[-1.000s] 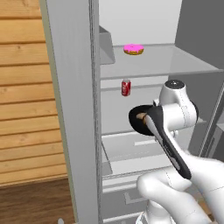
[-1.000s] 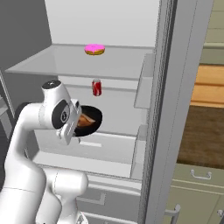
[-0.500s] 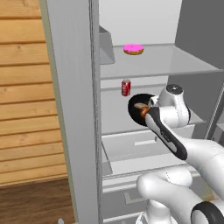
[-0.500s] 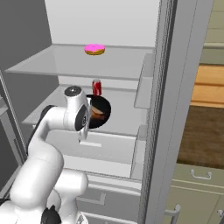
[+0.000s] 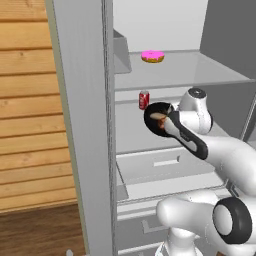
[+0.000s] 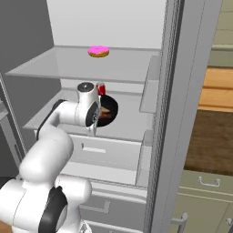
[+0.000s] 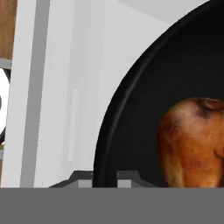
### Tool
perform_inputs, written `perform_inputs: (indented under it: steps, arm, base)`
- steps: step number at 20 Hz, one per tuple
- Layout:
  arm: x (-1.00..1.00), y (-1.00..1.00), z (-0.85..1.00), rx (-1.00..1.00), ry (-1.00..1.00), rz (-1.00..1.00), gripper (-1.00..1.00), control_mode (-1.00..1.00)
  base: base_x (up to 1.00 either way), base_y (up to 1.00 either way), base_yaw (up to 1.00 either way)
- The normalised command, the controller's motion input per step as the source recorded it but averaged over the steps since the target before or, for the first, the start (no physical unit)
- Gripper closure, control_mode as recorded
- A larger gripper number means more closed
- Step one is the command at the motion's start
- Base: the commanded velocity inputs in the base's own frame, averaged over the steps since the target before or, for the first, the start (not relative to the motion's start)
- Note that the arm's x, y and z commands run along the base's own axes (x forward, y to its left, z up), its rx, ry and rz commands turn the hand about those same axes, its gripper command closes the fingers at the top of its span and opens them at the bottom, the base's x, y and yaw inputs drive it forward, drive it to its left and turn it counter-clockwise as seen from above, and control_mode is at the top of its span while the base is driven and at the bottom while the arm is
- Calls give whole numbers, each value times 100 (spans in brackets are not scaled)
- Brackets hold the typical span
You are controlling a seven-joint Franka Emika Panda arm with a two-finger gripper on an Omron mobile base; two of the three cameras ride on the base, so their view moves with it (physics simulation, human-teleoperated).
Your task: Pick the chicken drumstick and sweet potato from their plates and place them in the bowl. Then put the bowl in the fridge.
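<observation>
The black bowl [image 5: 151,121] hangs just over the fridge's [image 5: 85,125] middle shelf, beside a red can. My gripper [image 5: 168,125] is shut on the bowl's near rim. The reddish-brown chicken drumstick [image 5: 161,122] lies inside the bowl, and a pale tan bit beside it looks like the sweet potato [image 5: 158,116]. In the right base view the bowl [image 6: 112,108] sits right of my hand [image 6: 96,119], with the drumstick [image 6: 104,114] in it. The hand view has the bowl's rim [image 7: 114,131] and the drumstick [image 7: 192,144] up close. Whether the bowl touches the shelf I cannot tell. The plates are out of view.
A red can [image 5: 144,99] stands at the back of the middle shelf [image 6: 132,125], close behind the bowl. A pink donut [image 5: 152,56] lies on the upper shelf [image 5: 200,75]. The open fridge door [image 6: 177,113] flanks the right side; white drawers [image 5: 160,167] sit below.
The arm has reached forward and carried the bowl deeper into the fridge, over the middle shelf and up to the red can. The grip on the rim is unchanged.
</observation>
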Motion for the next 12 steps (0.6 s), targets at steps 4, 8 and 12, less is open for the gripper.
perform_inputs:
  steps: [4,8,12]
  arm:
    - [-17,0,0,0,-9,0,-100,-100]
    - [-62,0,8,0,-33,0,-100,-100]
    - [-100,1,66,0,-15,-4,-100,-100]
  base:
    - [0,0,0]
    - [0,0,0]
    - [0,0,0]
